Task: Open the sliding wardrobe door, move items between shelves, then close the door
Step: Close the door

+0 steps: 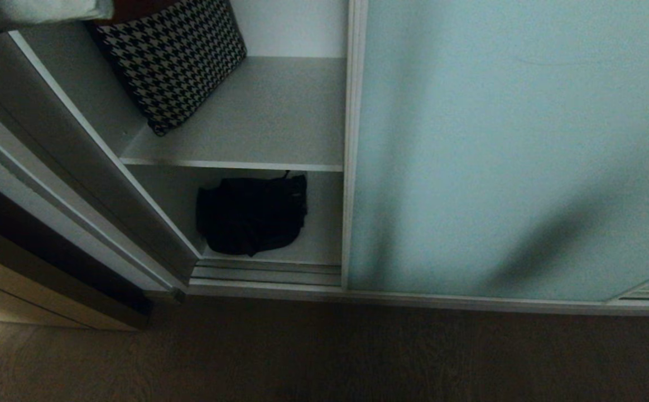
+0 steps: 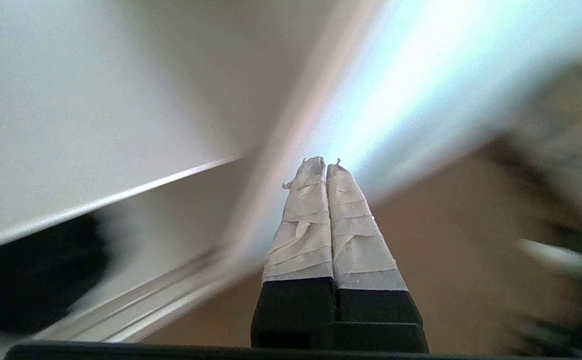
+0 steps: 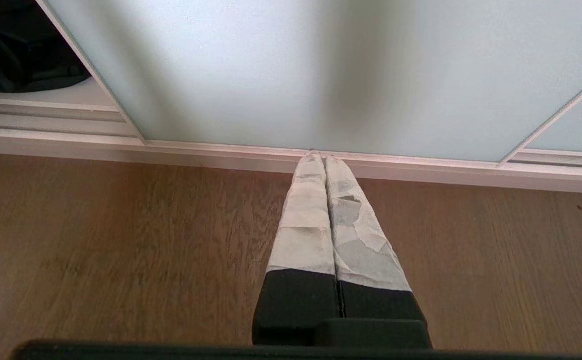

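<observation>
Nearest the robot lies the wood floor, dark in the head view. Over it hangs the right end effector, its taped fingers pressed together on nothing, tips aimed at the bottom rail of the sliding wardrobe door. The left end effector is likewise closed and empty (its surroundings are smeared with blur), pointing toward the door's silver edge where the pale glass meets the open bay.

Beyond the floor runs the ribbed silver floor track, at about 6 o'clock of the open bay. The door stands at 3 o'clock of that bay, covering the right part of the wardrobe, so the bay is uncovered. Just past the track, on the lower shelf, sits a soft black bag. Above and farther back, the upper shelf carries a houndstooth cushion, tilted against the bay's left wall at 10 o'clock.
</observation>
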